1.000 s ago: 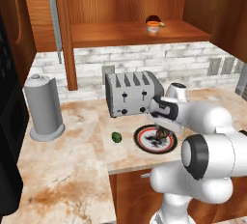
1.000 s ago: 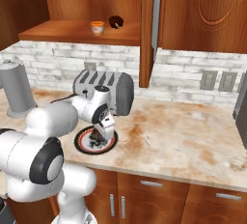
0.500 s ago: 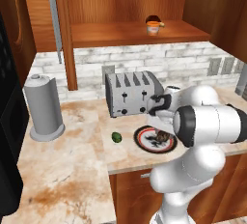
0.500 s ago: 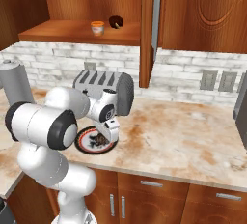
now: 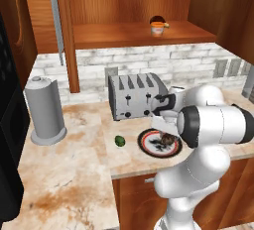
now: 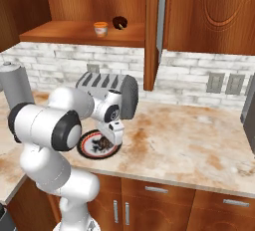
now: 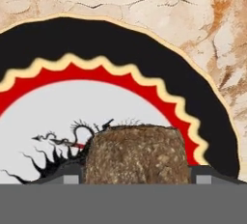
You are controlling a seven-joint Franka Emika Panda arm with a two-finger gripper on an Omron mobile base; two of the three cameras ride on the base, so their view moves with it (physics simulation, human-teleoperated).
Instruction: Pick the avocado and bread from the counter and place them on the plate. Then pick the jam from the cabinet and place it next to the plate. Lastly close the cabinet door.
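Legible text, labels, brands, numbers, signs: none showing. The plate [image 7: 144, 68] is carrying a dark decorative pattern, not lettering; the jam [image 5: 157, 28] is showing a pale band, too small to read.

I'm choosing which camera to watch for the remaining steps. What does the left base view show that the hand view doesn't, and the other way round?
Left base view alone: the avocado lying on the counter left of the plate, the toaster, and the jam on the cabinet shelf. Hand view alone: close detail of the plate's wavy red ring and dark pattern, with the bread sitting between the pincer tips. Both: plate, bread, marble counter.
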